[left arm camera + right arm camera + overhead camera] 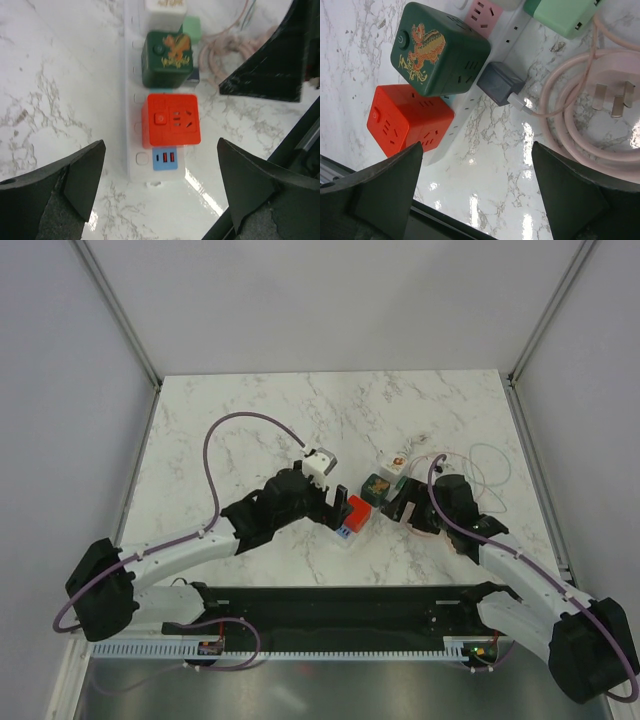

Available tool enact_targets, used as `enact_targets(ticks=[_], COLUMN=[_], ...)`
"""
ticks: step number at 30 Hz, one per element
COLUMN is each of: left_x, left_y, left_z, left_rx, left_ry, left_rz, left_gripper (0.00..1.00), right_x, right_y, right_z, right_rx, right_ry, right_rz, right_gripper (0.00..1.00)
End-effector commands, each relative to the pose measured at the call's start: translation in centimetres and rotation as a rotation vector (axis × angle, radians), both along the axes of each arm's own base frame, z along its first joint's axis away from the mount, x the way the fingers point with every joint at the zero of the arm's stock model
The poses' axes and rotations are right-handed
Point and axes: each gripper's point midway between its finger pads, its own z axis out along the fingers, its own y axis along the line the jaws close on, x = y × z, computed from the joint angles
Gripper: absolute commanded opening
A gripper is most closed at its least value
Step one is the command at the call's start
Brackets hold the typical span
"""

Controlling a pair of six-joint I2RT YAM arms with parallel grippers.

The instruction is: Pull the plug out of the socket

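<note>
Two grippers hang spread wide and empty over one end of the strip. Our left gripper (161, 145) has its black fingers (75, 175) well apart, and between them, lower down, we see the orange plastic cube adapter (172, 120), untouched. Our right gripper (477, 147) is parted just as wide and holds nothing, with bare tabletop under it.

The orange cube sits plugged in at the near end of the long white plastic power strip (131, 115), just beside a small blue square label with USB ports (165, 159). Next along the strip is a dark green cube adapter with a gold dragon (167, 60), then a white cube (165, 7). In the right wrist view a small grey plug (500, 82) enters the strip's side, and its pale pink cable (580, 125) coils beside a mint green block (560, 15).

From above, the strip lies slantwise on the white marbled table (250, 420), between both arms.
</note>
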Motion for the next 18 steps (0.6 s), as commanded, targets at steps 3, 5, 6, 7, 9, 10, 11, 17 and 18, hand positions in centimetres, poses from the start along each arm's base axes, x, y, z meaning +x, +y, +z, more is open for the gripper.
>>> enact_targets(ticks=[3,5,6,7,9,10,11,17,18], left_x=[1.8,1.4,1.2,1.0,0.3,0.3,0.1,0.9,0.9], left_y=[-2.0,-3.2,-3.7,-4.1,-5.0,-5.1,-5.3,-4.8,-4.7], left_z=[6.4,5.1,5.1,4.5,3.0,2.5,1.9,-1.6,-2.1], left_rx=[-0.151,-0.105,-0.081,-0.065,-0.036,-0.022,-0.001,0.185,0.196], left_ry=[-0.202,-0.16,-0.142,-0.129,-0.106,-0.104,-0.106,-0.135,-0.13], left_rz=[-0.036,-0.106,-0.138,-0.167,-0.237,-0.243,-0.25,-0.202,-0.199], left_gripper=[1.0,1.0,0.99,0.96,0.88,0.86,0.82,0.87,0.88], right_x=[1.3,1.4,1.5,1.6,1.6,1.7,1.6,1.6,1.9], right_y=[1.5,1.4,1.3,1.3,1.3,1.2,1.2,1.1,1.3], right_z=[1.4,1.3,1.3,1.4,1.4,1.5,1.3,0.4,0.6], right_rx=[0.076,0.08,0.08,0.086,0.103,0.109,0.115,0.11,0.123], right_ry=[-0.061,-0.059,-0.063,-0.068,-0.072,-0.082,-0.082,-0.061,-0.078], right_rz=[0.02,0.009,-0.003,-0.011,-0.029,-0.035,-0.043,-0.052,-0.05], right_gripper=[0.98,0.98,0.98,0.98,0.98,0.98,0.98,0.96,0.94])
